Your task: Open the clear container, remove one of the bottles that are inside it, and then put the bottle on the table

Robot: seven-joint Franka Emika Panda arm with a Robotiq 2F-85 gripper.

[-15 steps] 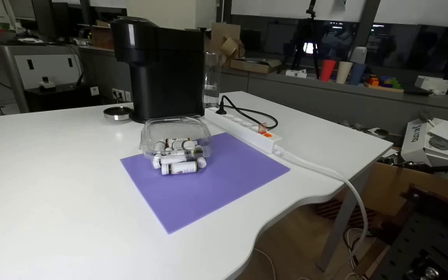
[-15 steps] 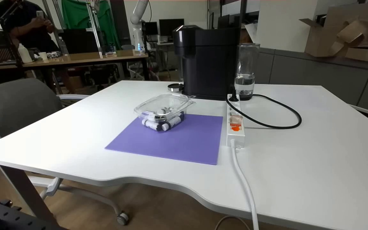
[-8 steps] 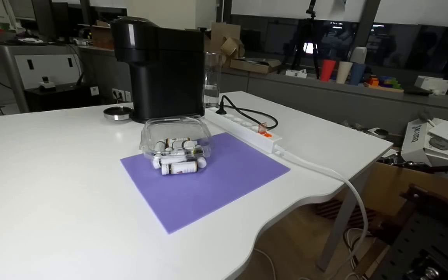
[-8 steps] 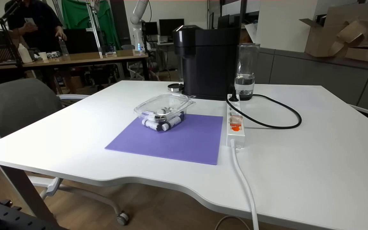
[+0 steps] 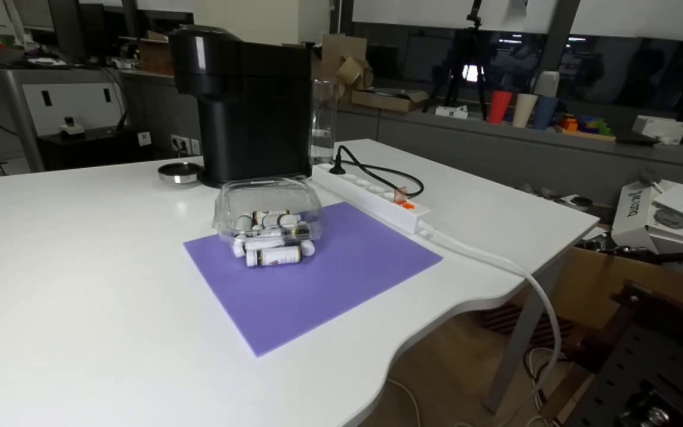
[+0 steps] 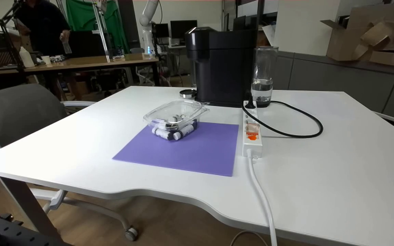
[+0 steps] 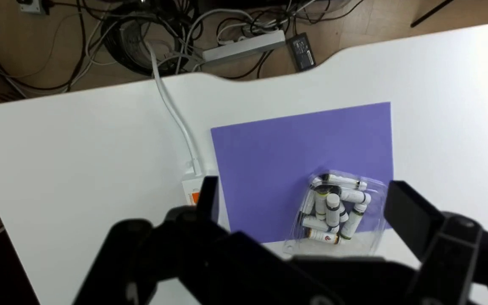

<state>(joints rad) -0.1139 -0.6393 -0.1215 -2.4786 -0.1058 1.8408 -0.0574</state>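
Observation:
The clear container sits partly on the purple mat near the black machine; it also shows in an exterior view and in the wrist view. Its see-through top appears to be down over the contents. Several small white bottles with dark bands lie in a jumble inside it; they also show in the wrist view. The white table carries everything. My gripper shows only in the wrist view, open and empty, high above the table. The container lies between the fingers in that view, nearer the right one, not touched.
The black machine stands behind the container, with a round metal tray beside it. A white power strip with cables runs right of the purple mat. A tall water tank is attached behind. The table's front edge curves.
Nothing on the table has visibly moved. In the background, a person has shifted to the right and lifted a clear bottle from a far desk.

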